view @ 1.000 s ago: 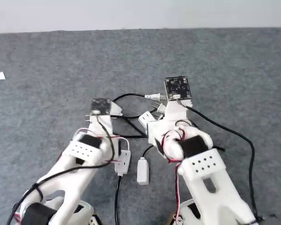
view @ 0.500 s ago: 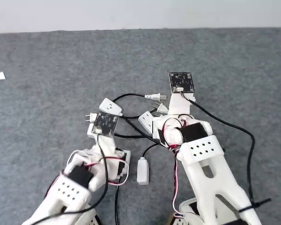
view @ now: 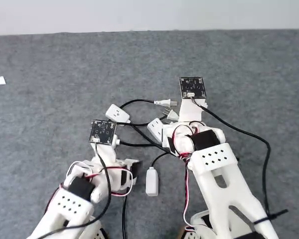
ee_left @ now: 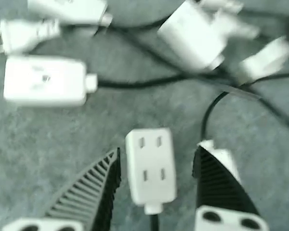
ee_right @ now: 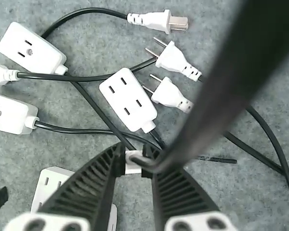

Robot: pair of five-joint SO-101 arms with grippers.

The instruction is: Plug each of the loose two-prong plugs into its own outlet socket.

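Plugs [ee_right: 172,57] white, two-pronged, black-corded, one in right claw [ee_right: 134,154]

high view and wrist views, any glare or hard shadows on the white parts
High view: even light, no glare on the table, soft shadows by the arms. Right wrist view: plugs and the white piece in the right gripper evenly lit. Left wrist view: faint shadow beside the socket between the open fingers of the left gripper.
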